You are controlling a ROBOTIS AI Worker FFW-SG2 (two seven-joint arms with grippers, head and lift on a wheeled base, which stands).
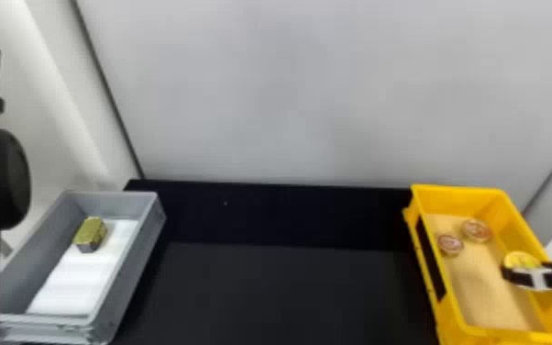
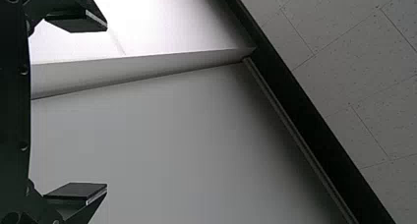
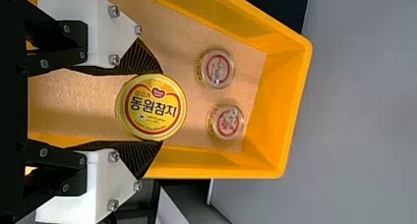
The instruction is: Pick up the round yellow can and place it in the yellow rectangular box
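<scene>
Evidently, over the yellow box, the right pincer is clamping the likely stiff, slick can by its sides.

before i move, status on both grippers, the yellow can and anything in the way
Right gripper: round yellow can between fingers, over yellow box. Left gripper: open, empty. Two small cans at box's far end, not touching it.
</scene>
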